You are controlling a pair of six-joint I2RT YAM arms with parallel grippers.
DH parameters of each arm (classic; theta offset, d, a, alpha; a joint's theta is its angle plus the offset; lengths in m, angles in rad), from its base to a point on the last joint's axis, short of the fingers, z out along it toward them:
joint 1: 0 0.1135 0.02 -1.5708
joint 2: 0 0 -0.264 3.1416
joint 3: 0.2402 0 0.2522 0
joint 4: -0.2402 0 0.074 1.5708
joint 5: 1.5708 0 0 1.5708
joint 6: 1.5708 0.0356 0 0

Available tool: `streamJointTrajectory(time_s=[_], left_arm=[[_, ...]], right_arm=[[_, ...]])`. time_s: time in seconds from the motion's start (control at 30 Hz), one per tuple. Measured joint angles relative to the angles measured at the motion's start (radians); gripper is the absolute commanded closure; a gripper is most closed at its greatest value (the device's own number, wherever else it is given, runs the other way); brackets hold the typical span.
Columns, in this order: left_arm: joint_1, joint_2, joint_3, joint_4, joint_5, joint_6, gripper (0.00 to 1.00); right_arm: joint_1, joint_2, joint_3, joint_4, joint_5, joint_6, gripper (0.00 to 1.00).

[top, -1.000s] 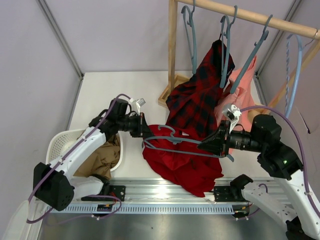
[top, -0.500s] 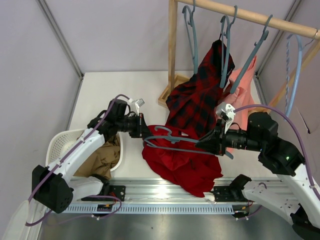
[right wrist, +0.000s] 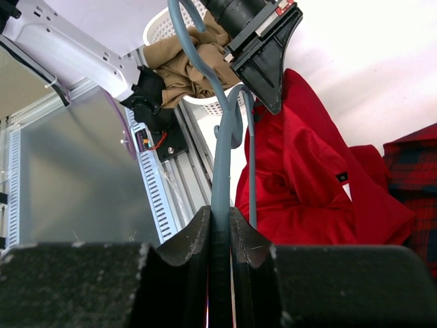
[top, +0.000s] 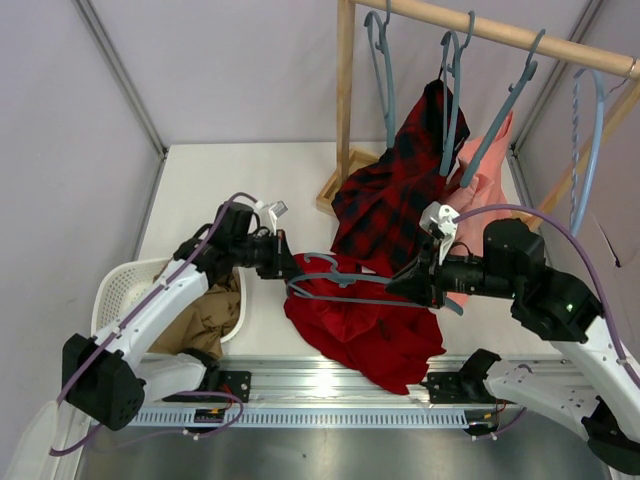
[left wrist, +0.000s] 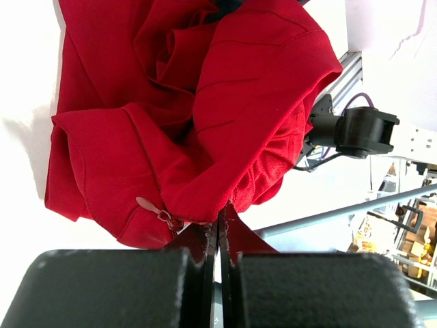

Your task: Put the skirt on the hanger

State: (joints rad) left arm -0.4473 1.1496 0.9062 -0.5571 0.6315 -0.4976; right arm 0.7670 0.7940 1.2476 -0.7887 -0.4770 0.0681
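Top external: white table (top: 220,190), lilac walls (top: 230,70); left gripper (top: 284,269) pinching skirt (top: 370,335), right gripper (top: 402,288) hanger (right wrist: 220,164).

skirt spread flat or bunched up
Bunched up: the skirt is a heap of deep folds, one edge pinched in the left tool.

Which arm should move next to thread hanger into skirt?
Probably right: the right gripper is shut on the hanger above the skirt; the left gripper only pinches the skirt's edge.
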Motion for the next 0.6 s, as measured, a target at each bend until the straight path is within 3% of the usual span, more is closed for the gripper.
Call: streamJointTrajectory(time_s=[0.6], left_arm=[[0.000, -0.023, -0.031, 0.018, -0.003, -0.011, 1.00]], right_arm=[[0.095, 0.072, 0.083, -0.015, 0.079, -0.026, 1.00]])
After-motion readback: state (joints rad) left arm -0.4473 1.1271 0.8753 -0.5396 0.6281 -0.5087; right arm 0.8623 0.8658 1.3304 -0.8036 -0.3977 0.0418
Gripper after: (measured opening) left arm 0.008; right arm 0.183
